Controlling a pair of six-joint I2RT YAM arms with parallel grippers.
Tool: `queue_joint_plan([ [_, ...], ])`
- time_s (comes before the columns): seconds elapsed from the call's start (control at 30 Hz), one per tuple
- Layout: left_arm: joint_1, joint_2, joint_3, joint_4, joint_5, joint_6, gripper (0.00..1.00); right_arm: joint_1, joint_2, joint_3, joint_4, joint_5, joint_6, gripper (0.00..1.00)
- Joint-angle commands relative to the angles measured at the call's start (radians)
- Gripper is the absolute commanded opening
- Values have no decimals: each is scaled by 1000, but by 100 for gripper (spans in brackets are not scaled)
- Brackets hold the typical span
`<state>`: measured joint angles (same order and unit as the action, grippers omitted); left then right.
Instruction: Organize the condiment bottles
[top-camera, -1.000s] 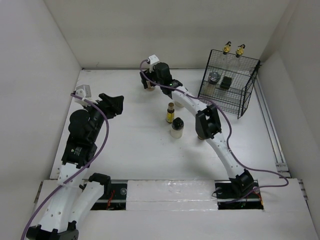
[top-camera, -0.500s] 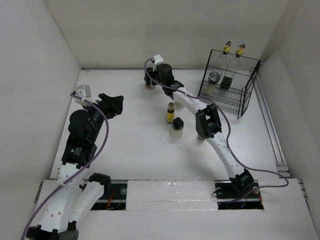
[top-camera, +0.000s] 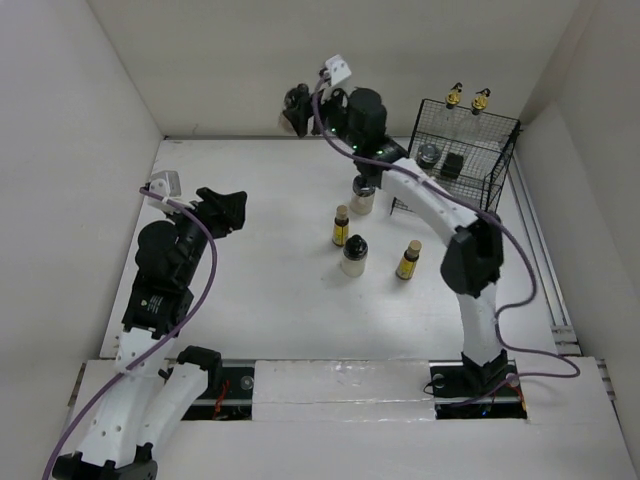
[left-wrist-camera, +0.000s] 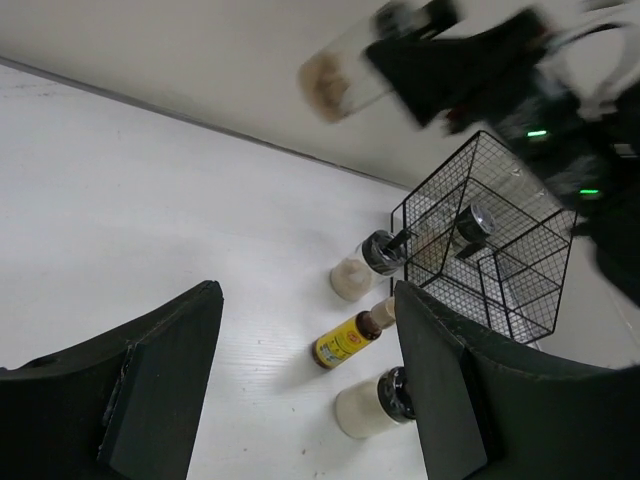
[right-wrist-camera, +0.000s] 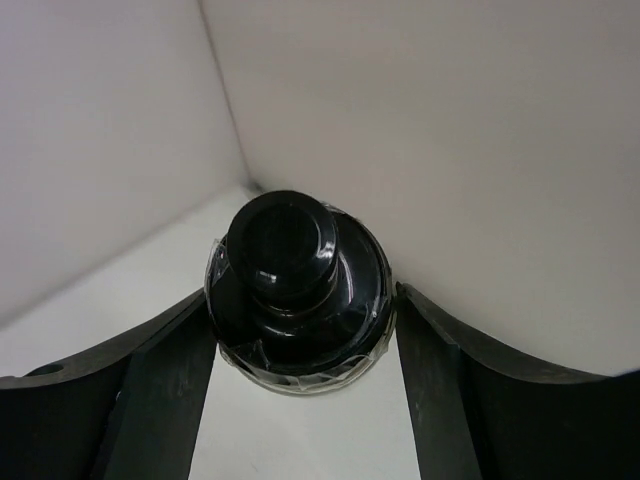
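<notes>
Right claw (top-camera: 298, 108) is clamped on a black-capped jar (right-wrist-camera: 295, 290), with fingers (right-wrist-camera: 160, 380) tight on both sides below the cap.

A second ago it was down at the surface (top-camera: 260, 280) near the back wall (top-camera: 230, 70), jaws wider around that jar. They've since closed in and the jar is up, well clear of the surface, in front of the wall. It's blurred in the left wrist view, so I can't call its tilt.

My read: pick done, carry next. Likely target is the rack (top-camera: 495, 190) at right, which already holds two gold-pourer bottles (top-camera: 455, 97) and two dark-capped items.

The lift uncovered what the arm was hiding: a second jar (top-camera: 362, 197) just left of the rack and a yellow bottle (top-camera: 408, 260). A second yellow bottle (top-camera: 341, 228) and third jar (top-camera: 354, 257) sit mid-surface, unmoved. So four are left out.

Right arm is reaching far forward and high, elbow raised, wrist turned left toward the wall.

Left claw (top-camera: 226, 205) is half open and empty, parked over the left side, unchanged.
</notes>
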<state>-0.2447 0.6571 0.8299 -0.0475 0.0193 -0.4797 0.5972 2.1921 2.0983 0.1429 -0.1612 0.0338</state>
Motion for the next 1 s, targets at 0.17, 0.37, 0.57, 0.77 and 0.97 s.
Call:
queue_joint_plan([
  [0.17, 5, -36, -3, 55, 24, 13, 65, -85, -538, -557, 326, 12, -40, 56],
  [0.37, 5, -36, -3, 55, 24, 13, 65, -326, -877, -931, 339, 95, 38, 56],
  [0.57, 5, -25, -3, 55, 36, 4, 65, -548, -1014, -1083, 305, 74, 67, 56],
  [0.77, 5, -14, -3, 64, 47, 4, 65, -686, -915, -1025, 268, 43, 48, 58],
  [0.97, 5, -13, -3, 55, 45, 4, 65, -717, -764, -946, 284, -27, 57, 58],
])
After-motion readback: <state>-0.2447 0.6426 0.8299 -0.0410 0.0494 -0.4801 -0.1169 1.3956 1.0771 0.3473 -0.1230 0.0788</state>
